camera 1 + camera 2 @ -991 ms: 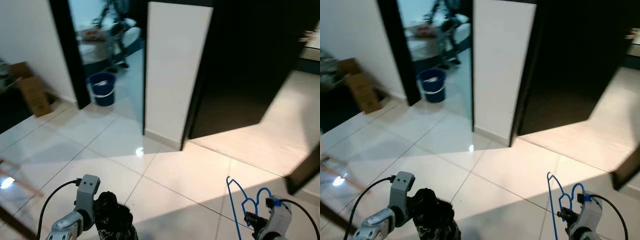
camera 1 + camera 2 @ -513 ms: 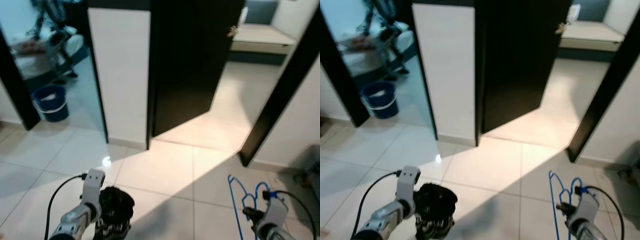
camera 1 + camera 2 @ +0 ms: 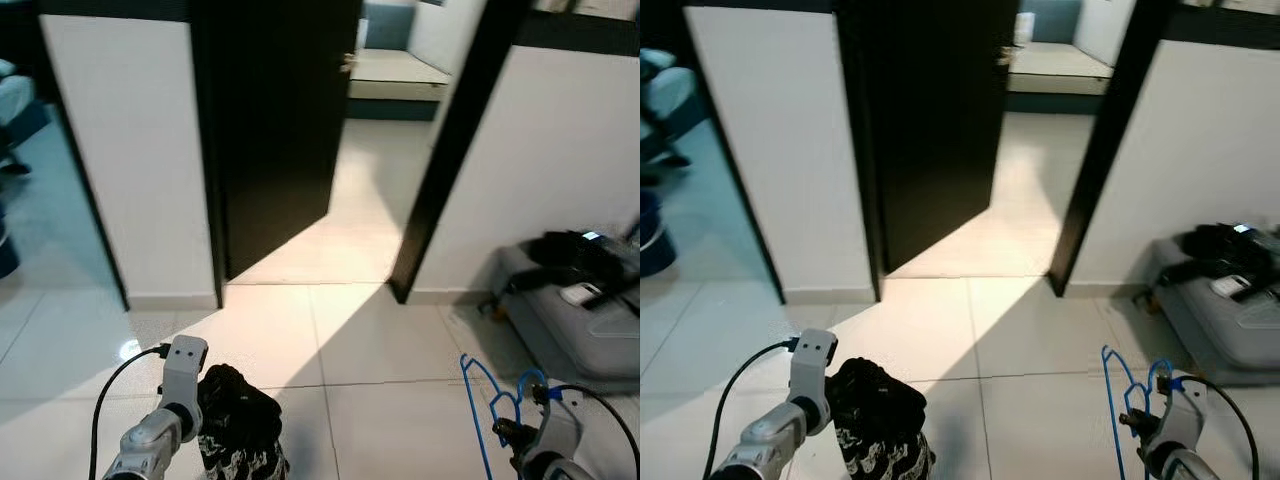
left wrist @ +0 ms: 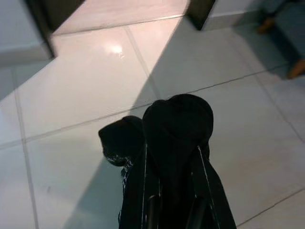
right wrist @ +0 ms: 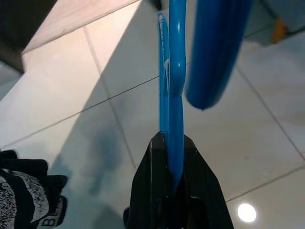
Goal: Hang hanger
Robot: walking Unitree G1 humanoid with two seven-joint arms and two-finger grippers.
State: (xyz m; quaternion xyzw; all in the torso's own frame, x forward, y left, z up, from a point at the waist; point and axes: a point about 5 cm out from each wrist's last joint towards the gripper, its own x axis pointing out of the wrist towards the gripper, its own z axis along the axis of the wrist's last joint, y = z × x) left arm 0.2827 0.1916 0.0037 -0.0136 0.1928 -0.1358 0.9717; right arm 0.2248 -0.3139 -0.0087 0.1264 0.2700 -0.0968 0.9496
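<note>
1. On the left, a bundled black garment [image 3: 238,432] is held in the left gripper [image 4: 174,210]; in the left wrist view the cloth is draped over both fingers, which are closed into it.
2. Ahead, an open dark door [image 3: 275,130] leads to a lit room, with a black door frame [image 3: 455,150] to its right. No rail or hook for hanging can be made out yet.
3. Low on the right, a grey ottoman [image 3: 575,320] with dark items on top stands against the wall.
4. On the far right, the blue hanger [image 3: 492,410] is carried upright, clamped near its hook by the right gripper [image 5: 170,162], whose fingers are pinched tight on the blue wire.
5. The step in hand is judged to be carrying toward a hanging place. It is best done with the hanger kept upright and close to the body, so the door frame is not caught in passing.
6. The grip on the thin wire should be kept firm, as twisting between the fingers seems likely while walking.
</note>
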